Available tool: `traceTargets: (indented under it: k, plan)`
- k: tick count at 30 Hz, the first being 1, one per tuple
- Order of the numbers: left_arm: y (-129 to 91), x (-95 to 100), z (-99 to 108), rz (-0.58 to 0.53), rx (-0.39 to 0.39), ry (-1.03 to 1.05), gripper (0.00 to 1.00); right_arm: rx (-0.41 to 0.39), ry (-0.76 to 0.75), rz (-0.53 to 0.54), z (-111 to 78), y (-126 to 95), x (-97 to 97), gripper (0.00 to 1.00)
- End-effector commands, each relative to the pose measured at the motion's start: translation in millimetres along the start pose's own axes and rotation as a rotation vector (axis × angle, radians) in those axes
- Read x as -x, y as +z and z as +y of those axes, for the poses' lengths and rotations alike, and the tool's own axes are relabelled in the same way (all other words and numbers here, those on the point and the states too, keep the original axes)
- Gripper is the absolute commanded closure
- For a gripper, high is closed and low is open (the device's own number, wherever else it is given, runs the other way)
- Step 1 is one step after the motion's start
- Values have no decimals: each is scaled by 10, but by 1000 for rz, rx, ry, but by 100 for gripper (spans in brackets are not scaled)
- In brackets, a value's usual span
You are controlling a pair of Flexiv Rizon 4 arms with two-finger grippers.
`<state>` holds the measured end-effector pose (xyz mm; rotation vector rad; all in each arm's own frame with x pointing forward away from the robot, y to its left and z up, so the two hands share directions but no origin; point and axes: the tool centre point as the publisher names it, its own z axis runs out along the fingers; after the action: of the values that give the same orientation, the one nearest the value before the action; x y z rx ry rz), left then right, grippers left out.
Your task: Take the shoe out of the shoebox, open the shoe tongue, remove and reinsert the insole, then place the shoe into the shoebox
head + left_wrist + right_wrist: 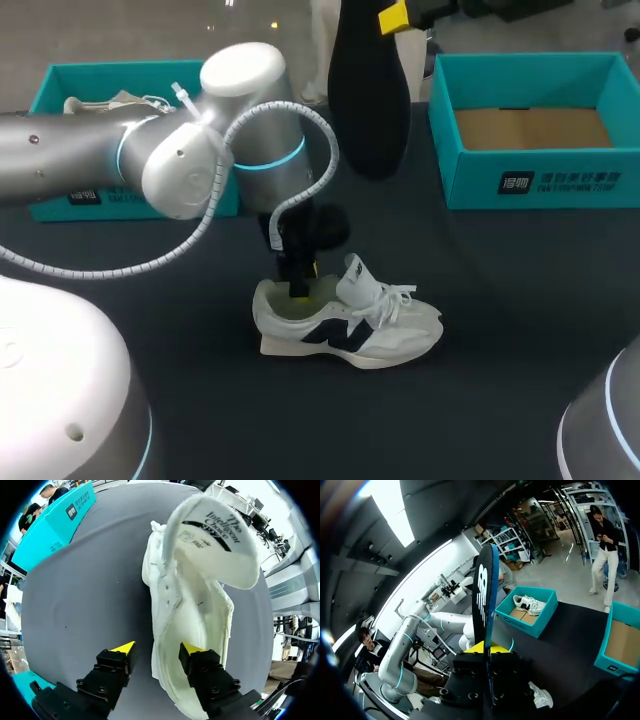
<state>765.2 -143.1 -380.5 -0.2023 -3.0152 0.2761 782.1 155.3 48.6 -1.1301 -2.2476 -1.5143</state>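
Left gripper (pixel 158 649): jaws apart, straddling the shoe (pixel 345 325) wall; I might tip it.
Right gripper (pixel 487 649): clamped on insole (pixel 368 95) above the shoe; could slip.

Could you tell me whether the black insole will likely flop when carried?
Probably not much: the insole juts straight from the right gripper, pinched at one end. It looks thin edge-on, so it's likely light and would bend if pushed into the shoe.
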Motion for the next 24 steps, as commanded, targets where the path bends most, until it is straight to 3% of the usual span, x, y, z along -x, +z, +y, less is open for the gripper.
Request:
traceTargets:
  k: [1,11,24]
  plan:
    - [128,28,21,22,-6,7,100,-3,2,-2,15,18,-1,100]
    - [46,-180,88,28,-1,55,100,-3,2,-2,15,18,-1,100]
    - [-108,-164,115,103,-47,196,100,6,-4,2,44,-28,-29,100]
